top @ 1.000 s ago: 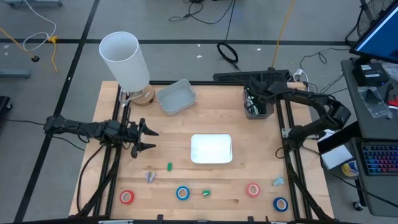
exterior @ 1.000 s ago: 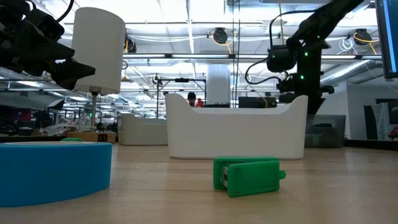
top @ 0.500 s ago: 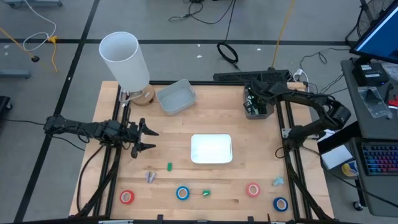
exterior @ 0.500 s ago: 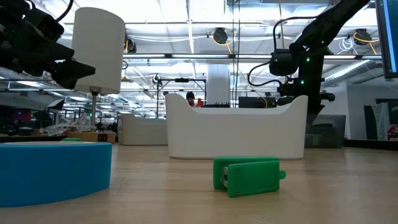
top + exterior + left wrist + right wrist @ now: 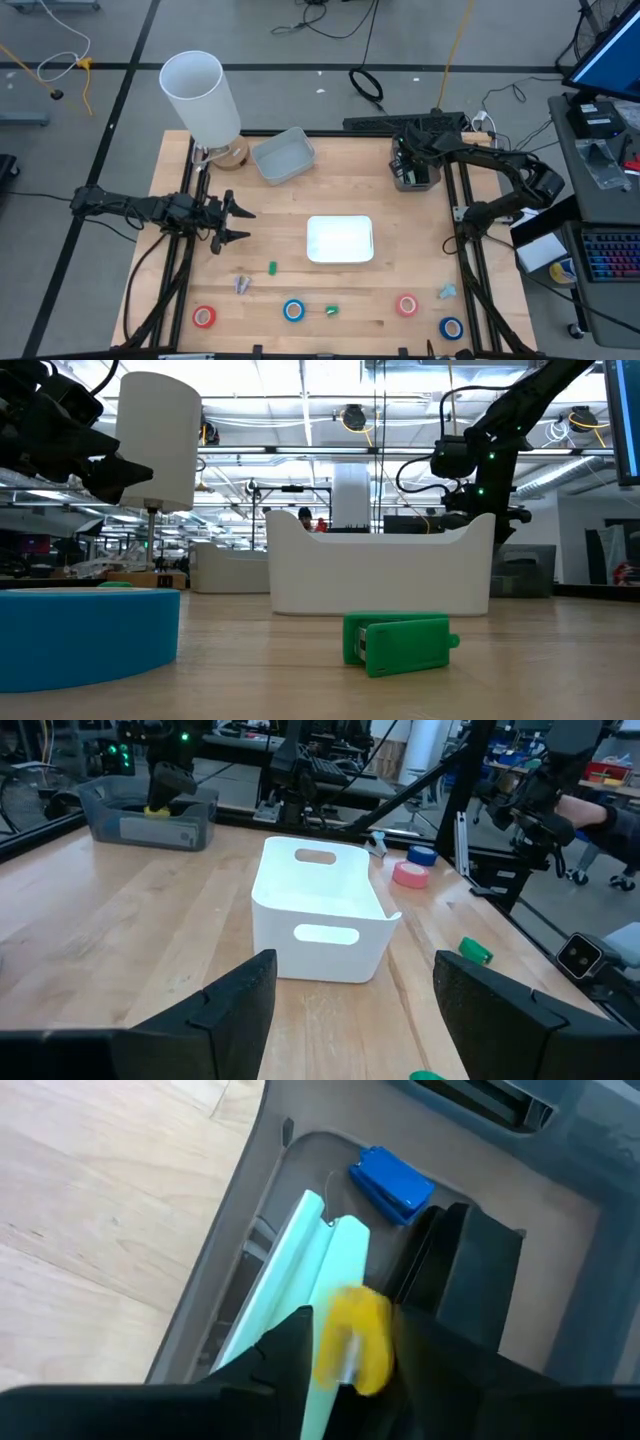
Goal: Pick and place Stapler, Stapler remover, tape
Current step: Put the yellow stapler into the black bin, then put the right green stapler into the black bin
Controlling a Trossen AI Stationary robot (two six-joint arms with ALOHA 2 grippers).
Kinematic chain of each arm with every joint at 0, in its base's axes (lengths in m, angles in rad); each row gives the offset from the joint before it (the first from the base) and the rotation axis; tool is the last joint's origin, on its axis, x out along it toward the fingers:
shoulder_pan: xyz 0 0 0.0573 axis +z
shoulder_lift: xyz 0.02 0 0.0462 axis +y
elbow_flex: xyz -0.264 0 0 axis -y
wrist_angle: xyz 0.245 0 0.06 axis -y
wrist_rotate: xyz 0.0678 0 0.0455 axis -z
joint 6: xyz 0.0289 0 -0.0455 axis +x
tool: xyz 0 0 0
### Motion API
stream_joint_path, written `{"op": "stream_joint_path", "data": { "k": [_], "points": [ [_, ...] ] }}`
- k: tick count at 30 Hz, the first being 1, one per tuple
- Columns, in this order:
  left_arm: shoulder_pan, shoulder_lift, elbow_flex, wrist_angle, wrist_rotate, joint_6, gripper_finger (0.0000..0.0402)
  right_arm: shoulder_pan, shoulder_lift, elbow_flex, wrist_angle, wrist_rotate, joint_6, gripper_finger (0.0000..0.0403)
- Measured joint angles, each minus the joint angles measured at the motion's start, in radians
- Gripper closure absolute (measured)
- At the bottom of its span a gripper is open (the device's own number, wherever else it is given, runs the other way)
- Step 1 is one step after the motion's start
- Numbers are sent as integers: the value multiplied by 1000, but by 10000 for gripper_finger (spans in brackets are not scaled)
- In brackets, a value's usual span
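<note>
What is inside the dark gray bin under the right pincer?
Inside the dark gray bin are a blue stapler, a pale green piece and a yellow object between the right pincer's fingers. A black object lies there too.

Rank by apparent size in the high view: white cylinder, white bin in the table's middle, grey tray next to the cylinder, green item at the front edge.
1. white cylinder, though it stands tall, nearer the camera, so unsure
2. white bin
3. grey tray, close to the bin
4. green item, smallest
</note>
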Motion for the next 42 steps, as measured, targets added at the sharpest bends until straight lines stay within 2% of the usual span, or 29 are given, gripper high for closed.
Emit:
{"op": "stream_joint_path", "data": {
  "k": [9,16,20,24,31,38,42],
  "points": [
    [0,0,0,0,0,-3,133,3,-3,0,0,-9,-8,236],
    [0,0,0,0,0,-2,133,46,-90,0,5,-213,-18,241],
    [0,0,0,0,0,-1,133,133,-175,0,9,-240,-23,250],
    [0,0,0,0,0,5,133,262,-261,0,26,-257,-49,254],
    [0,0,0,0,-1,7,133,553,-336,0,117,-422,-63,253],
    [0,0,0,0,-1,-11,133,910,-306,0,265,-416,-91,259],
    [0,0,0,0,-1,-32,133,1106,-254,0,413,-393,-134,259]
  ]
}}
